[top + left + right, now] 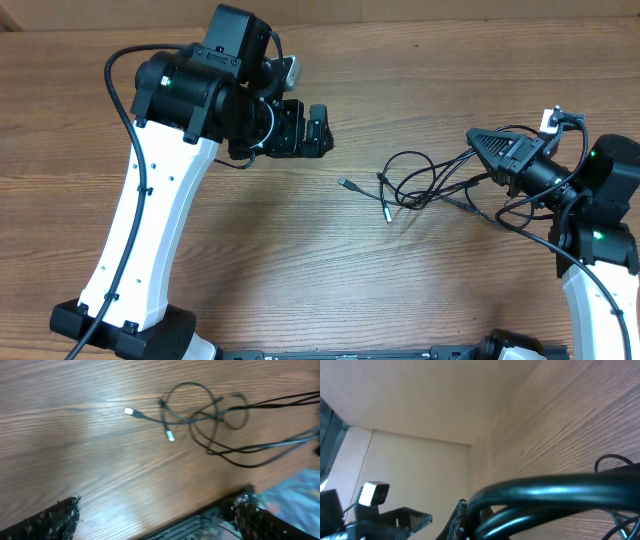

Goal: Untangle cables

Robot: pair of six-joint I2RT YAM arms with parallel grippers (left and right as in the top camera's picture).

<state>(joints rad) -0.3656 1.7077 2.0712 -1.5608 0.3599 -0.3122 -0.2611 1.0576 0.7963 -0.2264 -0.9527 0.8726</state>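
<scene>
Overhead and wrist views of a wooden table (280, 270), read from its near edge outward. Along the near edge, the left arm (150, 220) and the right arm (590, 300) are standing on the table's left and right parts. Toward the middle of the table, on its right half, the cables (216, 416) are lying as a loose tangle of thin black loops crossing one another. Two light plug ends (129, 411) are pointing out of the tangle toward the table's left side and resting on bare wood, while several strands are trailing toward the table's right edge. Just beyond, over the right half, the right gripper (478, 143) is sitting with its jaws fully closed at the rim of the tangle, with strands running up to it; whether a cord is being pinched cannot be told. About as far out, midway to the table's far edge and left of centre, the left gripper (318, 130) is hovering above the wood with its fingers (50, 520) spread wide and nothing between them, well apart from the tangle
</scene>
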